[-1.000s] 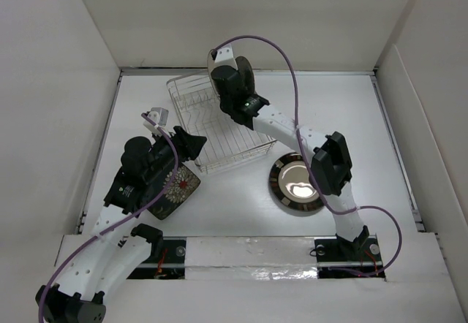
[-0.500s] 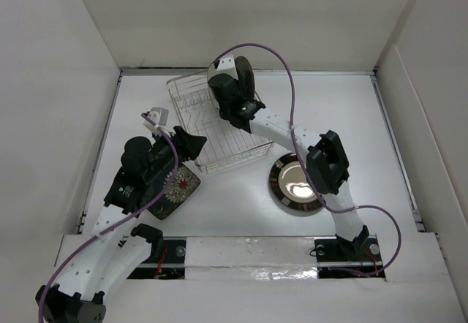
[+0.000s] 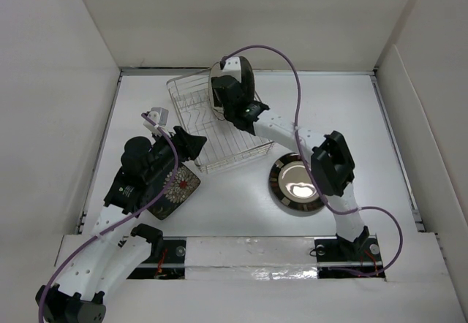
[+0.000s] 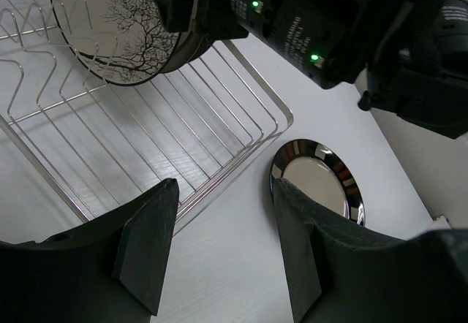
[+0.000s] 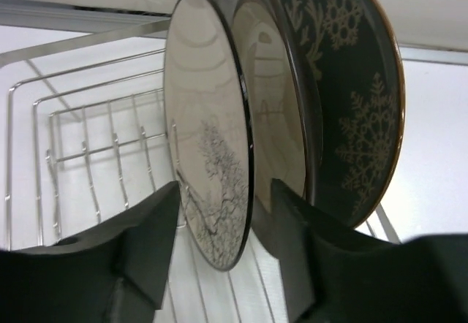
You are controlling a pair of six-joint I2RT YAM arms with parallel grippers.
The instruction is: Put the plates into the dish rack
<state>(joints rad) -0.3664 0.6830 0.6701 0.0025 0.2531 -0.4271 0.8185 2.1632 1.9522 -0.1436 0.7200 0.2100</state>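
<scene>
The silver wire dish rack [image 3: 228, 139] [image 4: 110, 147] [image 5: 88, 140] holds three plates upright at its far end. They are a pale plate with a tree pattern [image 5: 208, 177] [image 4: 121, 27], a glossy plate [image 5: 276, 133] and a dark plate with snowflake print [image 5: 355, 118]. My right gripper [image 3: 224, 93] [image 5: 227, 191] is open astride the tree plate's lower edge, with gaps on both sides. A brown-rimmed plate [image 3: 295, 184] [image 4: 318, 180] lies flat on the table. My left gripper [image 3: 191, 146] [image 4: 224, 191] hangs open and empty by the rack's near corner, above a black floral plate [image 3: 180, 188].
White walls [image 3: 58, 82] close in the table on the left, back and right. The right arm [image 3: 329, 164] reaches over the brown-rimmed plate. Purple cables [image 3: 292, 67] loop above both arms.
My right gripper has opened and let go of the tree-patterned plate, which now stands in the rack. Its wrist shifted slightly. The left arm has not moved.
</scene>
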